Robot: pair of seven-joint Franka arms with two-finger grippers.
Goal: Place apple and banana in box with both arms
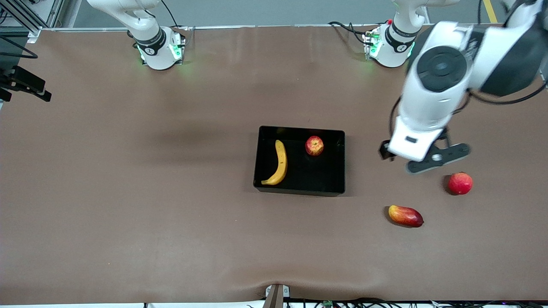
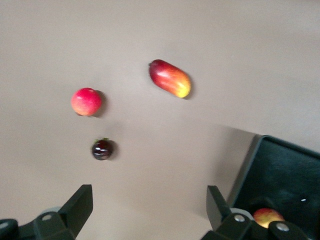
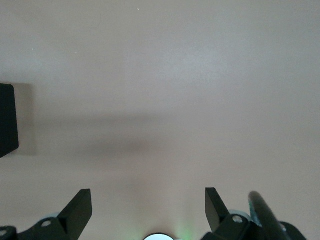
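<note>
The black box (image 1: 319, 175) lies mid-table. The yellow banana (image 1: 278, 164) lies in it at the end toward the right arm. The red-yellow streaked apple (image 1: 314, 146) sits in it near the wall farthest from the front camera. My left gripper (image 1: 428, 160) is up over bare table between the box and the left arm's end, open and empty (image 2: 150, 206). Its wrist view shows the box corner (image 2: 292, 167) and the apple (image 2: 268, 216). My right gripper (image 3: 149, 206) is open and empty over bare table and shows at the far left edge of the front view. A box corner (image 3: 7, 120) shows in its wrist view.
A pinkish-red round fruit (image 1: 460, 183) and an oblong red-yellow mango-like fruit (image 1: 405, 215) lie on the table toward the left arm's end, nearer the front camera than the left gripper. A small dark round fruit (image 2: 102, 149) lies beside them, hidden under the arm in the front view.
</note>
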